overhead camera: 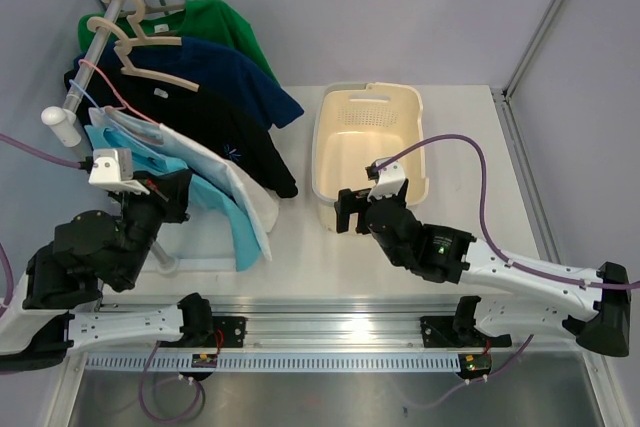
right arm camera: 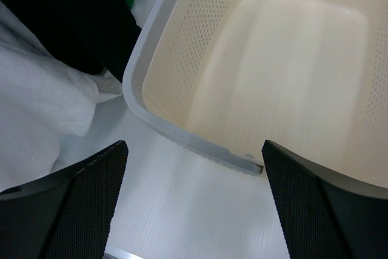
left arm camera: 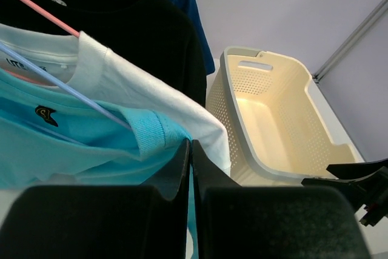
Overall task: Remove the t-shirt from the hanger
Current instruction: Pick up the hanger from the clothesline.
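Left end effector (left arm camera: pixel 189 150) is pressed shut, fingers flat together, nose right up against the rack of clothes; whether any cloth is nipped between them I cannot tell; the turquoise t-shirt (left arm camera: pixel 73 144) is the front one on the rail (overhead camera: pixel 100 37), and I take it for the one to come off; it hangs just ahead of those shut tips and to their left in the wrist view, ribbed neckband nearest, with the white t-shirt (left arm camera: pixel 139 89) directly behind it; the thin blue hanger (left arm camera: pixel 60 86) slants from upper left down towards the tips, so the shirt's shoulder line runs along that slant and the cloth would have to slide off along it; right end effector (overhead camera: pixel 348 212) is spread wide and holding nothing, hovering by the near left corner of the basket (overhead camera: pixel 330 147) on the desk (overhead camera: pixel 300 247), well apart from the rack; the left arm is clearly nearer, so the first pull looks to be its job
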Robot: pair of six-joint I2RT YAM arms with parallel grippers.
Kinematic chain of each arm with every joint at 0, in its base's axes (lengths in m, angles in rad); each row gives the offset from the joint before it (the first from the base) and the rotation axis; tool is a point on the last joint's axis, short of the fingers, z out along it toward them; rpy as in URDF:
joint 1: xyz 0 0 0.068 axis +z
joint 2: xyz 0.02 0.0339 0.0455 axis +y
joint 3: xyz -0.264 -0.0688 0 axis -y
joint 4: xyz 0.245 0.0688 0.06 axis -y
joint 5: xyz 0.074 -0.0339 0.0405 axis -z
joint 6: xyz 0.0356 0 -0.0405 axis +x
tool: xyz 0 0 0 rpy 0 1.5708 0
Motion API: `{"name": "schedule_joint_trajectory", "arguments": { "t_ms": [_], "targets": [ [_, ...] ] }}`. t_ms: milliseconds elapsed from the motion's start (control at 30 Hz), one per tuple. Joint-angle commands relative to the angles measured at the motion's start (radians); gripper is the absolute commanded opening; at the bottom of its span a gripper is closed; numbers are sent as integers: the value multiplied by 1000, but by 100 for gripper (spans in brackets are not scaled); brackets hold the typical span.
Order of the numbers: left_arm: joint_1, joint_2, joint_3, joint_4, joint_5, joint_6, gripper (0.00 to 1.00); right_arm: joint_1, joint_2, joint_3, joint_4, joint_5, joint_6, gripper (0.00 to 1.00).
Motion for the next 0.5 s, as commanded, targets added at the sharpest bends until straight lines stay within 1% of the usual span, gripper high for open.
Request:
{"name": "schedule_joint_trajectory", "arguments": {
  "t_ms": [0,100,267,300,333,367,467],
  "targets": [
    [1,-9,69,32,51,-16,0,4,6,48,2,16,2,100],
    [3,-20,67,26,45,-22,0,4,3,47,7,11,-9,100],
    [3,-72,15,-10,-24,-60,0,4,3,41,15,11,-12,99],
    [3,-86,1,-10,-32,-65,3,4,8,44,13,8,-9,99],
    [3,-103,-15,-10,-40,-72,13,4,8,45,10,10,-9,100],
    [3,-133,-49,-8,-62,-87,19,4,9,47,7,8,-7,100],
    [3,-164,-97,-8,-93,-91,30,4,17,51,5,4,-6,100]
  ]
}}
